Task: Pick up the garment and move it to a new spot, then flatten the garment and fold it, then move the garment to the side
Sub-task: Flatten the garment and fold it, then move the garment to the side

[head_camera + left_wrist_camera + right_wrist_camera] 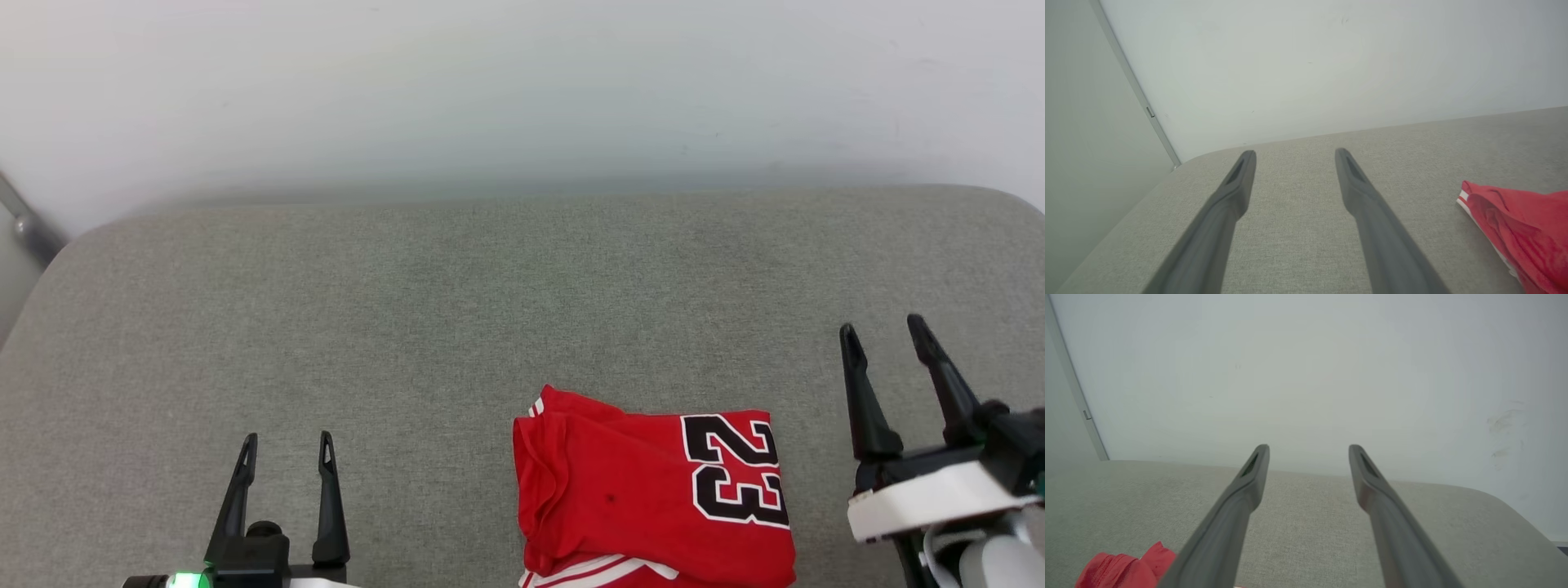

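The garment [637,498] lies folded into a compact red rectangle near the front edge of the grey cushioned surface [457,310], right of centre, with a black "23" on its right part and white stripes at its near edge. Its corner shows as red cloth in the left wrist view [1519,220] and in the right wrist view [1122,569]. My left gripper [286,445] stands open at the lower left, well clear of the garment. To the garment's right, my right gripper [883,328] is open, with nothing between its fingers.
A pale wall [522,90] rises behind the grey surface. The surface has rounded corners at the far left [73,237] and far right. A grey metal strip [24,220] runs down at the far left by the wall.
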Motion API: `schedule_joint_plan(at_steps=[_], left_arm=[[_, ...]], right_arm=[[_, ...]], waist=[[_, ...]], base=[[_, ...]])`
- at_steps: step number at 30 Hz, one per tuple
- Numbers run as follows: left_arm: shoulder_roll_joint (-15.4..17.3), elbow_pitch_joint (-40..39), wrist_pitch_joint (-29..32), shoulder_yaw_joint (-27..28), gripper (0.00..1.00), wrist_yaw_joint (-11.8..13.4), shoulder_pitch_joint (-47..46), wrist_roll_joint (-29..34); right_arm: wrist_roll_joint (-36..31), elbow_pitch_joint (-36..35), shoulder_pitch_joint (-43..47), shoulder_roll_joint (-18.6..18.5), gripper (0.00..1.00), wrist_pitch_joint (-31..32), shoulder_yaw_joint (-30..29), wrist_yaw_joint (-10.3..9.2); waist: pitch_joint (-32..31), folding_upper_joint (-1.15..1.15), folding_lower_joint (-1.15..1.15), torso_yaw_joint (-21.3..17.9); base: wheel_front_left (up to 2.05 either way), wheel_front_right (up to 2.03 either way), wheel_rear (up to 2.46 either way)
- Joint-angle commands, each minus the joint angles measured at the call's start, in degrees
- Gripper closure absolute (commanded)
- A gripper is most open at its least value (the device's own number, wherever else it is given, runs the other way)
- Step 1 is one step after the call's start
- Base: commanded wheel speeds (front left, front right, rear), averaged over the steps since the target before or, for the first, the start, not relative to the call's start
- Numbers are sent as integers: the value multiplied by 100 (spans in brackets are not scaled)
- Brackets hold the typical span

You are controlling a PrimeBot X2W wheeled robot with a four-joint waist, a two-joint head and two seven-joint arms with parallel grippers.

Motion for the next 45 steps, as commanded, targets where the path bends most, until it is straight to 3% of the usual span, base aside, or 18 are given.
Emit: schedule_joint_plan(at_steps=[1,8,18,30,39,45], left_arm=[[-1,-10,-13,2,0,-10,50,-30],[-31,11,-12,9,0,-101,125,-28],[-78,24,-13,9,0,-200,287,-27],[-133,83,-13,28,0,-191,337,35],[-162,80,-13,53,0,-179,326,39],[-171,79,-13,56,0,-208,263,39]], right_arm=[[-49,-52,116,58,0,-32,-44,-5],[-177,-578,891,571,0,-36,-453,-5],[-192,-883,1526,760,0,-37,-517,-5],[-31,-801,1742,761,0,-38,-512,-4],[-324,-1030,1213,760,0,-37,-656,-5],[-368,-955,420,117,0,257,-447,-4]], waist=[[-12,0,0,2],[-75,0,0,56],[-130,0,0,113],[-137,0,0,189],[-107,0,0,181],[-53,0,0,195]], base=[[0,0,0],[0,0,0],[0,0,0],[0,0,0],[0,0,0],[0,0,0]])
